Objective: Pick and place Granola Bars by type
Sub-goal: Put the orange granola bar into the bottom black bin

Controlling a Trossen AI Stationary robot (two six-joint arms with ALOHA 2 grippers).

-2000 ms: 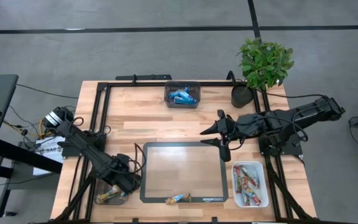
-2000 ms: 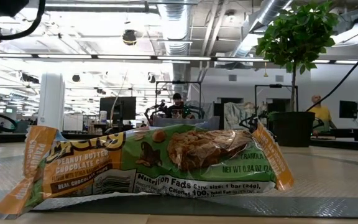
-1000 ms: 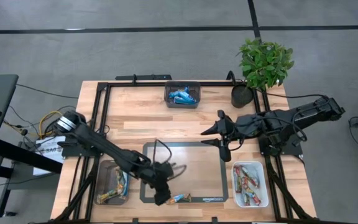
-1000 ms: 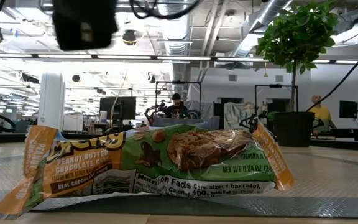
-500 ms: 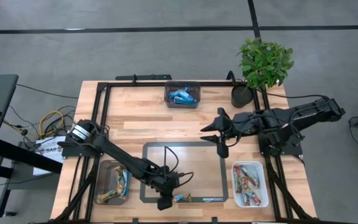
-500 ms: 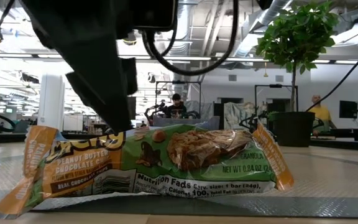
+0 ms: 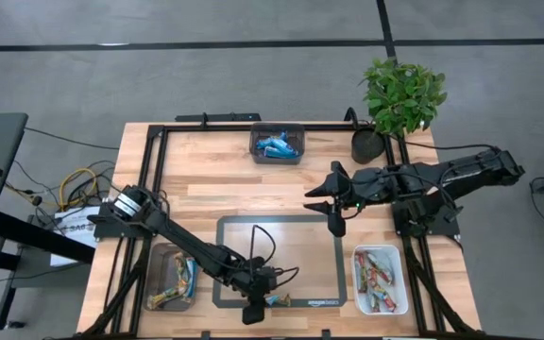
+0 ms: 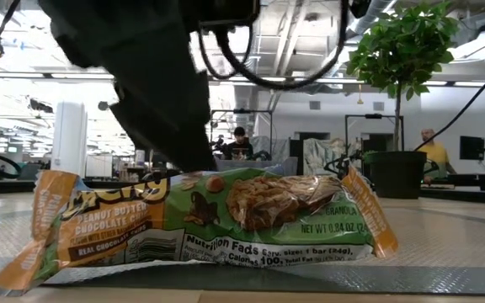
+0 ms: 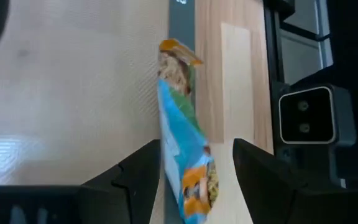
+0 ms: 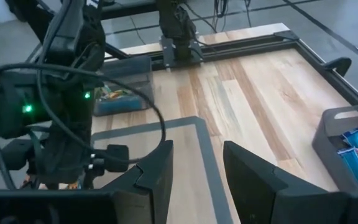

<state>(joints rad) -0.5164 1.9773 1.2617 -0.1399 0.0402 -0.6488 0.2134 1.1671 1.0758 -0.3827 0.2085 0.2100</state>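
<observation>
Two dark fingers [image 9: 135, 180] of the left gripper [image 9: 194, 180] are spread wide, one on each side of a granola bar [image 9: 182, 143]. They do not squeeze it. This granola bar has a shiny wrapper with blue, green and orange on it. It lies at the front edge of the grey mat [image 7: 281, 236], right by the wood of the table [image 7: 225, 179]. In the low view the same bar fills the picture, and the words "peanut butter chocolate chip" show on its wrapper. The left arm's dark shape hangs just above it there.

From above, the left gripper sits low over the front of the mat, reaching in from the left side.

The right gripper [image 7: 333, 222] hangs over the back right corner of the mat, well apart from the bar. Its fingers [image 10: 157, 174] are spread too and hold nothing.

Other bars are sorted in trays. Blue bars [image 7: 277, 146] lie in the dark tray [image 7: 278, 129] at the back of the table. Red bars [image 7: 376, 274] lie in the white tray [image 7: 356, 283] at the front right. Yellow bars [image 7: 173, 288] lie in the tray [image 7: 159, 255] at the front left, beside the mat.

A potted plant [image 7: 399, 94] stands at the back right corner.

Far off in the room, in the low view, a person [image 8: 239, 143] sits at a desk.
</observation>
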